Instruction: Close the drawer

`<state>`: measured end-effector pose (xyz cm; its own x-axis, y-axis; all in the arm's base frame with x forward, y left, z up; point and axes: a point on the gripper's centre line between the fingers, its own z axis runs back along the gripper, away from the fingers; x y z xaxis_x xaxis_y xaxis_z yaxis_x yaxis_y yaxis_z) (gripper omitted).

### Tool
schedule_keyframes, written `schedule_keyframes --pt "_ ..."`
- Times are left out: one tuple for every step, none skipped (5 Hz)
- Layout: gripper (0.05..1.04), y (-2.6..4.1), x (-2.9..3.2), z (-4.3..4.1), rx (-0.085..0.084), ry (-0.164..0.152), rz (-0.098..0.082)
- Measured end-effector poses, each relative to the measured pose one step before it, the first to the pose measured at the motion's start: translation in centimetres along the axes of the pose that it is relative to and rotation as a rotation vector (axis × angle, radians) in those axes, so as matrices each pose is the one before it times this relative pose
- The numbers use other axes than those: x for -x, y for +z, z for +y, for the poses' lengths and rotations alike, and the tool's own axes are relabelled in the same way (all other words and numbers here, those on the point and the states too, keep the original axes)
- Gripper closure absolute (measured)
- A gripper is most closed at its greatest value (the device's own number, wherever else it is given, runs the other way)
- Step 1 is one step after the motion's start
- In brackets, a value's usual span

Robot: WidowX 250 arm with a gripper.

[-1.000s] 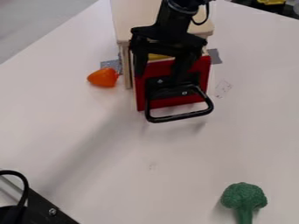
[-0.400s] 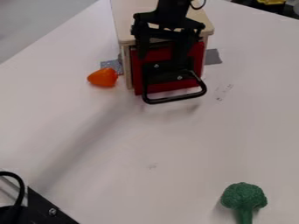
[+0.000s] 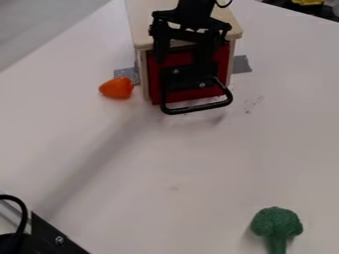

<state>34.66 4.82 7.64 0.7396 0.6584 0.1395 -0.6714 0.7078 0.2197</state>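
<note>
At the front of the red drawer (image 3: 175, 60), my black gripper (image 3: 185, 57) hangs down with its two fingers spread apart, one toward each side of the drawer face. The black handle (image 3: 198, 108) sticks out below and in front of it. The drawer face stands about flush with the front edges of the wooden cabinet (image 3: 141, 30). Whether the fingertips touch the face I cannot tell, as they are dark against the handle's black mount.
An orange toy vegetable (image 3: 117, 88) lies just left of the cabinet. Green toy broccoli (image 3: 276, 224) is near the lower right. A black metal part with a cable (image 3: 49, 237) occupies the lower left corner. Grey tape (image 3: 242, 64) is beside the cabinet.
The drawer and its handle have moved back toward the cabinet, away from the camera, and the gap behind the red face has closed. My gripper has moved back with them.
</note>
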Motion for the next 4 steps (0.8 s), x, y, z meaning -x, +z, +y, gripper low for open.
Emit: schedule_keyframes --pt "0.083 -0.434 1.489 0.307 0.0118 -0.002 0.0322" --pt "0.084 0.341 2.543 0.189 -0.0229 -0.049 0.0345" --pt "0.084 3.354 1.857 -0.414 0.0496 -0.0463 0.0058" --pt "0.084 4.494 0.608 0.095 0.0817 -0.0094 0.0105"
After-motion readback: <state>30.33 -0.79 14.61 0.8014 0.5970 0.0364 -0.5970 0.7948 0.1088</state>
